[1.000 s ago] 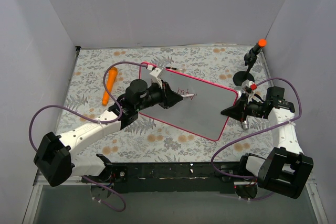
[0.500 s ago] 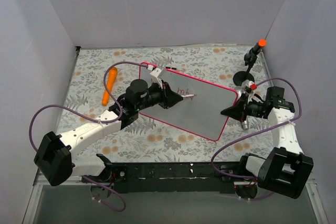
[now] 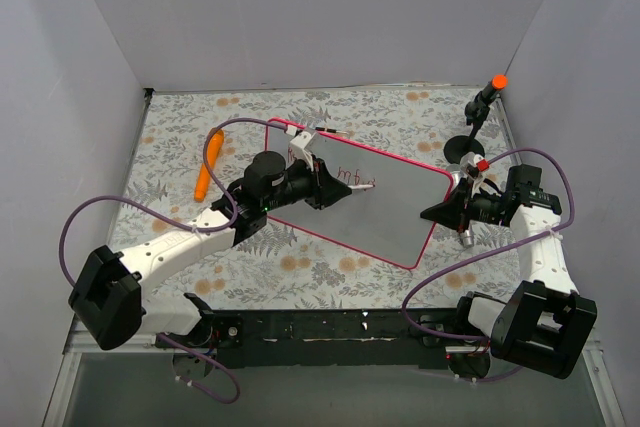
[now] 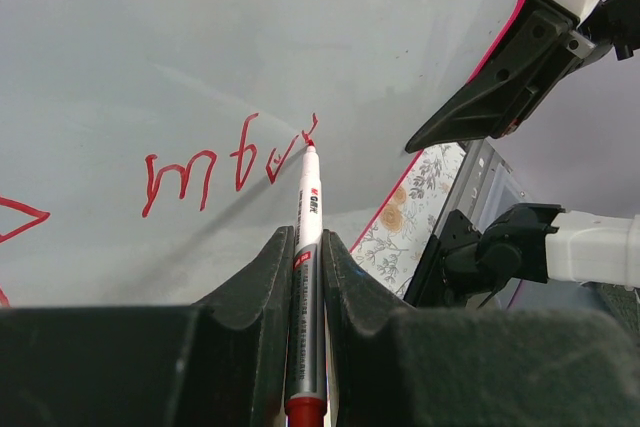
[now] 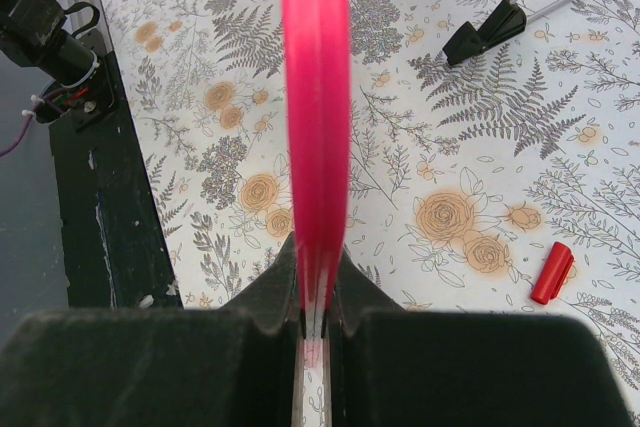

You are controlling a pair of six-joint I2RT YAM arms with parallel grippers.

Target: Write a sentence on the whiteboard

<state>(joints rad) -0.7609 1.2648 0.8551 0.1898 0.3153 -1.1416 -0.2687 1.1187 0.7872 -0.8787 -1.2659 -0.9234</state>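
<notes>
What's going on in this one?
The right claw is shut on the pink-framed edge of the whiteboard, apparently steadying it. The left claw is shut on a red marker, whose tip meets the board at the end of a short run of red writing. Only a few letters are down, so the job looks unfinished.

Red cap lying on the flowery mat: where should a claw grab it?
Pinch the red cap across its thin middle, coming straight down from above. It lies flat on its side on the flowery mat with nothing touching it, so both long sides look free to squeeze, while its ends are small and would likely slip.
</notes>
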